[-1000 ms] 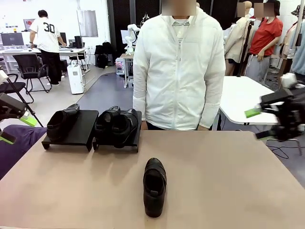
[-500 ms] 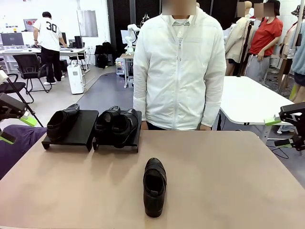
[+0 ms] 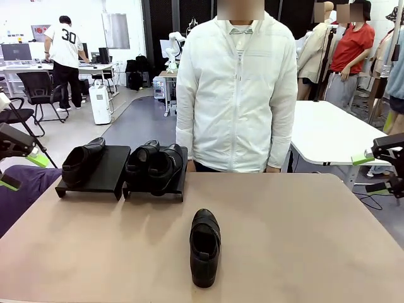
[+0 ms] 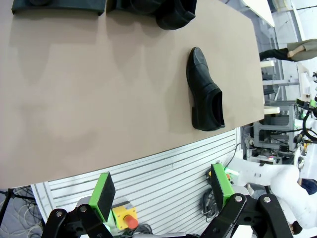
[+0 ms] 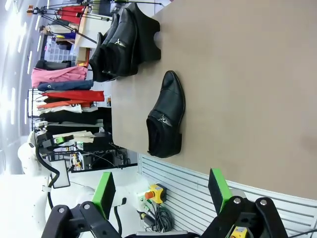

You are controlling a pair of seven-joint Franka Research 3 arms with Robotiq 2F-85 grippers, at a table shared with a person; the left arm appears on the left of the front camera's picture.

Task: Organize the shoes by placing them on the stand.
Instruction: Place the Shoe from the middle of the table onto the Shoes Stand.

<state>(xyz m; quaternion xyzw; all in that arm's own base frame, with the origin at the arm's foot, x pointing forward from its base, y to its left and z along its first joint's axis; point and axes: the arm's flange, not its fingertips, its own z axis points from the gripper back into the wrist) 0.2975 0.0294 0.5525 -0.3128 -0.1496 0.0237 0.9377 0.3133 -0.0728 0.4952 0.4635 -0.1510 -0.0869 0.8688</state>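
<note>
Loose shoe: one black loafer [image 3: 205, 255] lies alone on the table [image 3: 303, 240], near the robot's edge and about midway between the two arms, well apart from both racks.
Long axis: it runs from the robot's side toward the person, nearly square to the near table edge.
Pointing: toe toward the person, heel and open mouth toward the robot; upright on its sole.
Left rack: the left rack [image 3: 95, 177] at the far left of the table carries a single shoe [image 3: 82, 161] on its left half, so the right half looks free.
Right rack: the right rack [image 3: 156, 187], just beside the first, carries a pair [image 3: 153, 165] and looks full.
How it should handle: my guess is light to moderate weight, with a stiff sole and heel but a softer upper that gives when squeezed; the slightly shiny leather could slip between pads.
Where to take hold: across the narrow width at the mouth or just ahead of the heel, fingers either side of the long axis; the rounded toe seems a poorer place.
Likely target: the free half of the left rack, toe set the same way as the shoe there.
Left fingers [image 4: 161, 191]: spread wide with nothing between them, above the near table edge, well clear of the loose shoe.
Right fingers [image 5: 161, 191]: likewise wide open and empty; in the front view they hang off the table's right side.
Risk: a pinch on the soft upper alone may let the shoe tip heel-down.
</note>
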